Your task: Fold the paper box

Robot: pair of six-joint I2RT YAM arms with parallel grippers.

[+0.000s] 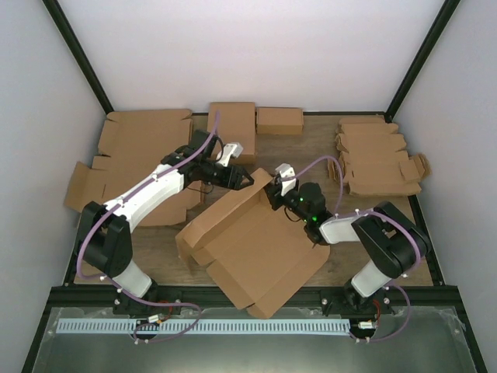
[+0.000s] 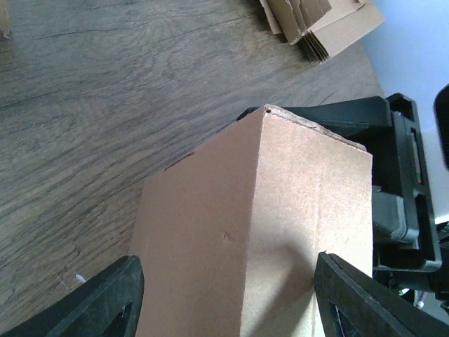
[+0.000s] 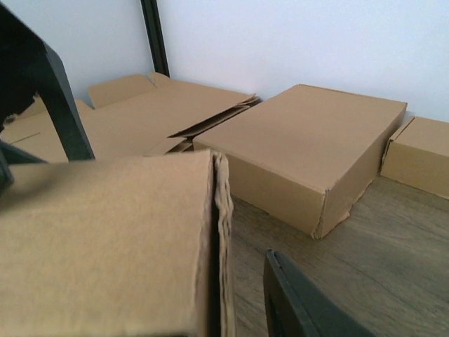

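Top view: desk (image 1: 311, 148) carries box (image 1: 256, 249) at frame centre, skewed, far wall raised. Left pincer (image 1: 241, 178) wide open, astride the wall's upper corner. Right pincer (image 1: 273, 193) part open around that wall, one finger clear of the cardboard.

Overhead from behind, 2 wrist views close, sharing paper box (image 1: 256, 249)

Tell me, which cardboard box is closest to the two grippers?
The big half-folded box in the middle, its raised edge right by them. The two closed boxes at the back and the flat stacks lie farther off.
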